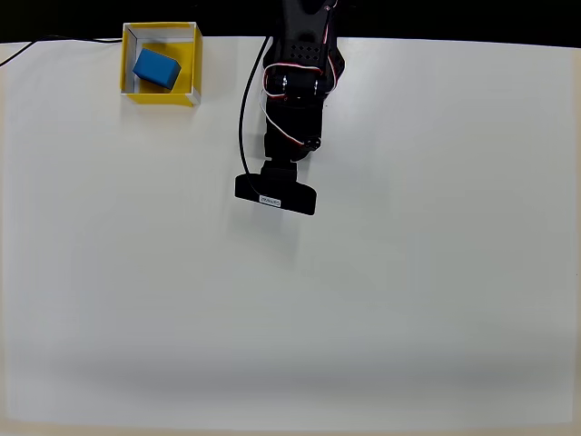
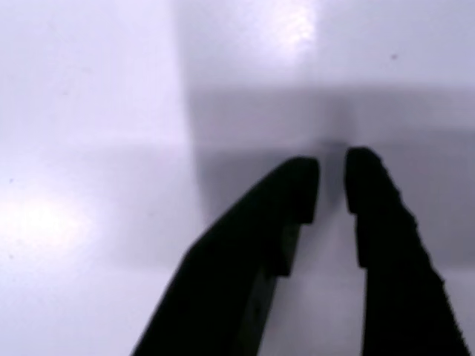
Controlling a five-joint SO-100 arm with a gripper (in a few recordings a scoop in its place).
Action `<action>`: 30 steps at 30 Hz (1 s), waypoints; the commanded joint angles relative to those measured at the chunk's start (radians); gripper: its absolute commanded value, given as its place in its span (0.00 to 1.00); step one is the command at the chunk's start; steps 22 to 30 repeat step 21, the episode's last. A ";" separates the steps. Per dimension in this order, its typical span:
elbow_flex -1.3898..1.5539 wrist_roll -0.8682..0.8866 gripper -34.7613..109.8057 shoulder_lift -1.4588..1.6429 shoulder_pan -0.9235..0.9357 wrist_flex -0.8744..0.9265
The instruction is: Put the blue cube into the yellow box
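The blue cube (image 1: 156, 69) lies inside the yellow box (image 1: 190, 62) at the table's far left corner in the overhead view, tilted a little against the box's walls. My black arm reaches down from the top centre, well to the right of the box, and its wrist camera block covers the gripper (image 1: 276, 193). In the wrist view the gripper (image 2: 332, 176) hangs over bare white table, its two dark fingers (image 2: 375, 222) drawn almost together with only a thin slit at the tips. Nothing is held between them.
The white table (image 1: 363, 300) spreads wide below and to both sides of the arm. A black cable (image 1: 243, 118) runs along the arm's left side, and another thin cable (image 1: 36, 44) lies at the far left edge.
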 commanded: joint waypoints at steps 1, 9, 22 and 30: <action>0.026 -0.005 0.29 0.021 -0.009 0.006; 0.026 -0.005 0.29 0.020 -0.014 0.005; 0.026 -0.005 0.29 0.020 -0.014 0.005; 0.026 -0.005 0.29 0.020 -0.014 0.005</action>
